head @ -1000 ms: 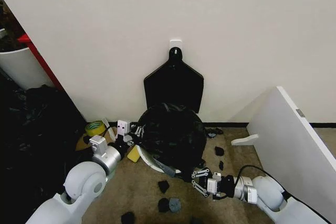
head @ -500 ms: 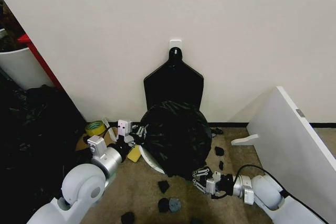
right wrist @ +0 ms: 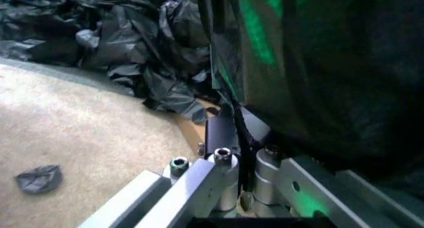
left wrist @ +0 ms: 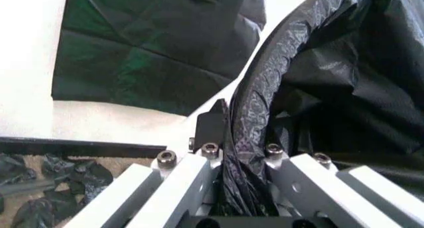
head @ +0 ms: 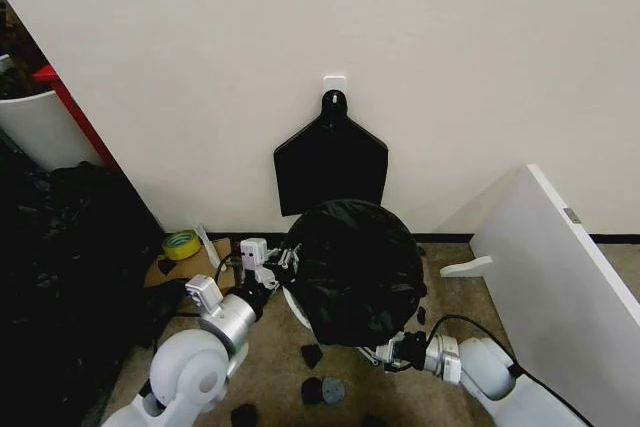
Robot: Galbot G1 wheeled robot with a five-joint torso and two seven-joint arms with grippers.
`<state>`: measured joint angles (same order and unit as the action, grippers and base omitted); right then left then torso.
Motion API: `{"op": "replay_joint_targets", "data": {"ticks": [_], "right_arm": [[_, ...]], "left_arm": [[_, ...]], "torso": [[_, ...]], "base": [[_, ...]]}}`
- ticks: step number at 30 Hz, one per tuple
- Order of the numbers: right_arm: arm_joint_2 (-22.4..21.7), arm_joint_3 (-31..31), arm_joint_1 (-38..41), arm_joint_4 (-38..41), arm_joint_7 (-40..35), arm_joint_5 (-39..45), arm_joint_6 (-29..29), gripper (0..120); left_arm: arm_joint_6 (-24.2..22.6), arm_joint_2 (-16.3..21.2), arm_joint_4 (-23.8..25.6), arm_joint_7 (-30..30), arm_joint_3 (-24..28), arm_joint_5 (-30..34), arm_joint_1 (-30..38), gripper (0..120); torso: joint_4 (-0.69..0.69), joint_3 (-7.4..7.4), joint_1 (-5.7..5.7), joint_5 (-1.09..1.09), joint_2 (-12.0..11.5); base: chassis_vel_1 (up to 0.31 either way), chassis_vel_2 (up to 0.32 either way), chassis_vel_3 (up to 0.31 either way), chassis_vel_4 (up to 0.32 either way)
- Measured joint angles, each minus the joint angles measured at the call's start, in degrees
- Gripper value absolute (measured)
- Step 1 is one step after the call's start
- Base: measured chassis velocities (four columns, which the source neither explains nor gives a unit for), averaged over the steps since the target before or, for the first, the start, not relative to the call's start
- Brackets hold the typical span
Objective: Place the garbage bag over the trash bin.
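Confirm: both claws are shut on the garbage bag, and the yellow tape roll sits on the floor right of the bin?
One slip: the head view shows the yellow tape roll left of the trash bin. Left claw and right claw are each shut on the garbage bag.

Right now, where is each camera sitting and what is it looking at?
Head view: up on the head, looking down at the garbage bag over the trash bin by the wall; both arms show.
Left wrist view: on the left arm, facing the bag's edge pinched in the left tool.
Right wrist view: on the right arm, facing the bag pinched in the right tool above the carpet.
All three share the bag.
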<state>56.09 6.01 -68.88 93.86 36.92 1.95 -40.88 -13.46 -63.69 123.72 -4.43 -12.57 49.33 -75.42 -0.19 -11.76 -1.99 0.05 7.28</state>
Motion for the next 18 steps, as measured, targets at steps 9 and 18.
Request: {"op": "replay_joint_targets", "data": {"ticks": [9, 18], "right_arm": [[0.23, -0.26, 0.50, -1.35, -10.32, -5.11, 0.49, 0], [0.71, -1.97, 0.11, 1.23, -3.40, 1.34, -1.77, 0]], "left_arm": [[0.99, 0.53, -0.89, -0.06, -0.46, 2.45, 0.84, 1], [1.92, -0.27, -2.16, 0.16, -0.64, 4.91, 1.68, 1]], "torso": [[0.01, 0.00, 0.00, 0.00, 0.00], [0.01, 0.00, 0.00, -0.01, 0.00]], "base": [[0.000, 0.000, 0.000, 0.000], [0.000, 0.000, 0.000, 0.000]]}}
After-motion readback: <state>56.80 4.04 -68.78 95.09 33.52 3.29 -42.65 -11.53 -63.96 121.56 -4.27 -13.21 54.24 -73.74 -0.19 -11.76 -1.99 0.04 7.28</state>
